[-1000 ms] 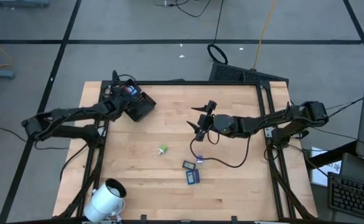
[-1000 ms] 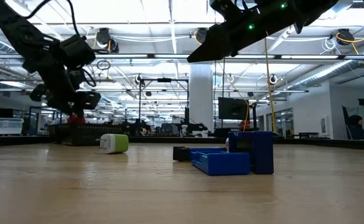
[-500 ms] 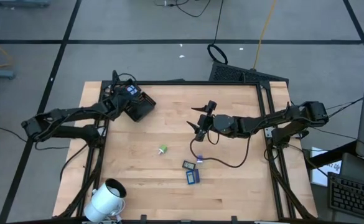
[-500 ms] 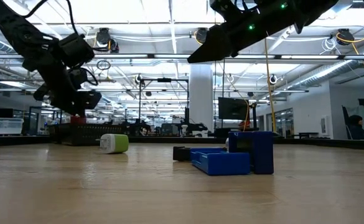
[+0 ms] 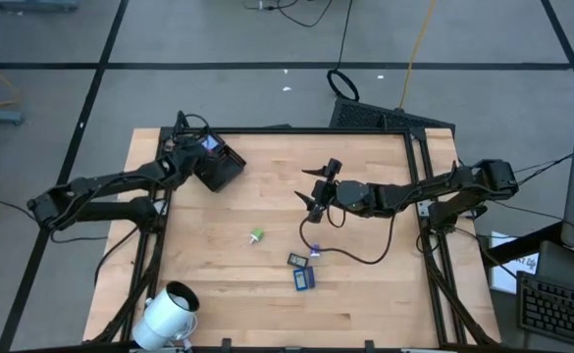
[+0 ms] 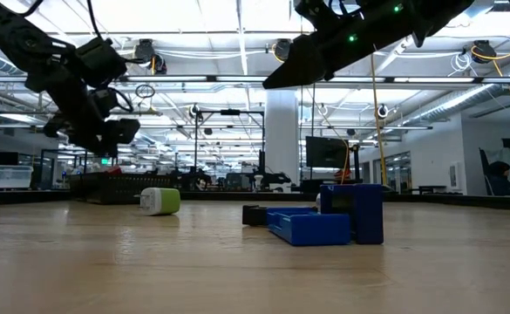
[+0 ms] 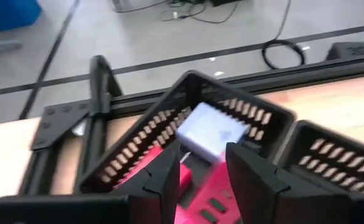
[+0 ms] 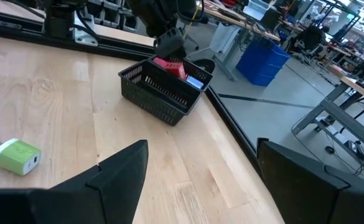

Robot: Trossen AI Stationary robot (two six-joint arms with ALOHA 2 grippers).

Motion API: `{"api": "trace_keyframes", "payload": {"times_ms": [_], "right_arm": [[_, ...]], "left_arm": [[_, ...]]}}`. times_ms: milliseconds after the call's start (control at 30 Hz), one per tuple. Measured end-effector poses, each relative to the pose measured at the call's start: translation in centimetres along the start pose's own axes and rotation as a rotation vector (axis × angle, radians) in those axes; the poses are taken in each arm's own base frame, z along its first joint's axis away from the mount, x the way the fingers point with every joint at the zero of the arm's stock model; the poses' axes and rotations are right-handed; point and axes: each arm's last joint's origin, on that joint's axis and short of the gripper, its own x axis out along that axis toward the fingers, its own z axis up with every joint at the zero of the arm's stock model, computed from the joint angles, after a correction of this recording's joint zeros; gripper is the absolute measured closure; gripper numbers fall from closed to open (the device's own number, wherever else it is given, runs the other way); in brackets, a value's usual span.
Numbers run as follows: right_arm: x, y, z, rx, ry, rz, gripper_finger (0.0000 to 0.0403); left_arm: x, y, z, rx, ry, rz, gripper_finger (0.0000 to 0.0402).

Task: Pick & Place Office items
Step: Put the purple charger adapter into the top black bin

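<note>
The black tray (image 5: pixel 234 167) stands at the table's far left; in the left wrist view it (image 7: pixel 244 93) holds red items (image 7: pixel 218 186) and a pale blue-white rectangle (image 7: pixel 210 132). My left gripper (image 5: pixel 201 161) (image 7: pixel 203 177) hovers just above the tray's left side, open, with nothing between its fingers. My right gripper (image 5: pixel 316 201) (image 8: pixel 200 186) hangs open above mid-table. A green-and-white item (image 5: pixel 256 235) and dark blue items (image 5: pixel 297 260) (image 5: pixel 304 279) lie flat on the wood near the table's middle.
A large white cylinder (image 5: pixel 172 312) lies at the near left corner. A dark cable (image 5: pixel 365 257) trails from the right arm across the wood beside the blue items. Bare wood lies between the tray and the loose items.
My left gripper has tipped up and risen a little above the tray, drawing back toward the table's left edge. My right arm has kept still, and the loose items have not moved.
</note>
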Motion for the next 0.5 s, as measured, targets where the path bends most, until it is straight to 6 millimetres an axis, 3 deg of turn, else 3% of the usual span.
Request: {"api": "trace_keyframes", "payload": {"times_ms": [267,500], "right_arm": [[0.0,0.0,-0.1,-0.005,0.009,0.002,0.0113],[0.0,0.2,-0.1,0.006,0.001,0.059,0.0113]], "left_arm": [[-0.1,-0.6,0.4,0.04,0.016,-0.166,0.0289],[-1.6,-1.3,2.6,0.04,-0.04,-0.437,0.0281]]}}
